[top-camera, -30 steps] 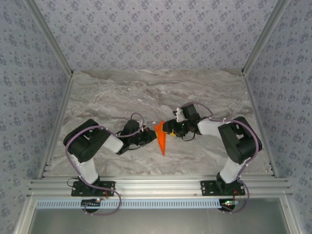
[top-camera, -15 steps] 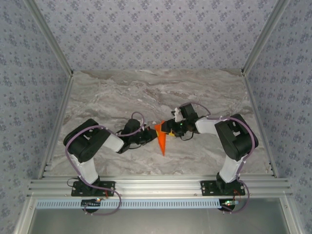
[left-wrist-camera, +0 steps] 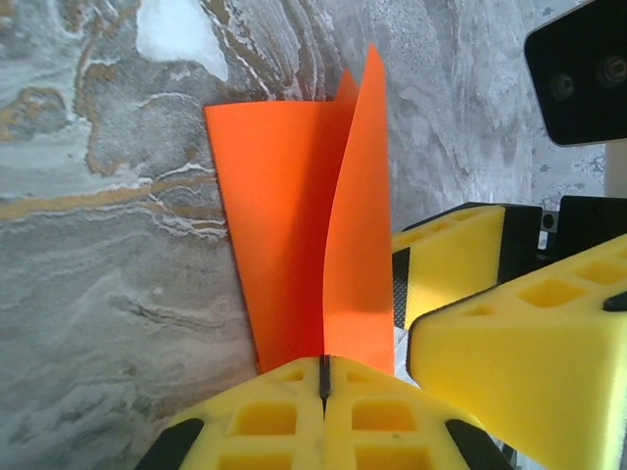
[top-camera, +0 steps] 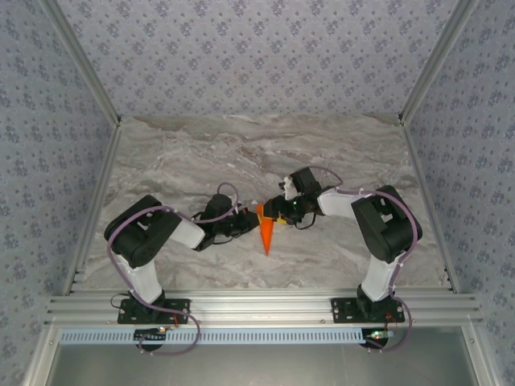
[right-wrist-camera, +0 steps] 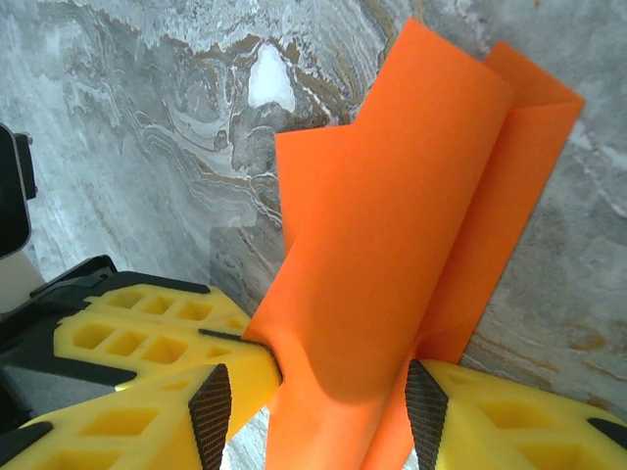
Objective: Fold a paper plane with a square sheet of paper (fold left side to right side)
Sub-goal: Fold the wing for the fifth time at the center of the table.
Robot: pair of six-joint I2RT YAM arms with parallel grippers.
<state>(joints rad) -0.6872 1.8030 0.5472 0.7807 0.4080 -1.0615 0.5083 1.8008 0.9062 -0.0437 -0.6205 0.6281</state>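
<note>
The square sheet of paper (top-camera: pixel 266 236) is folded into a narrow orange dart on the marble table, with its tip toward the near edge. My left gripper (top-camera: pixel 253 219) is shut on its wide end from the left. In the left wrist view the paper (left-wrist-camera: pixel 289 225) stands up as two flaps out of the shut left gripper (left-wrist-camera: pixel 323 370). My right gripper (top-camera: pixel 276 211) meets it from the right. In the right wrist view the right gripper (right-wrist-camera: pixel 318 406) is open, and the raised paper (right-wrist-camera: pixel 411 196) runs between its fingers, nearly filling the gap.
The marble table (top-camera: pixel 241 153) lies bare behind the arms, walled by patterned panels. An aluminium rail (top-camera: pixel 257 307) runs along the near edge. The right gripper's yellow fingers (left-wrist-camera: pixel 509 343) crowd close beside the left gripper's.
My right arm has moved only slightly left, and its open fingers are around the paper's wide end. The paper looks narrower from above. The left gripper has stayed shut in place.
</note>
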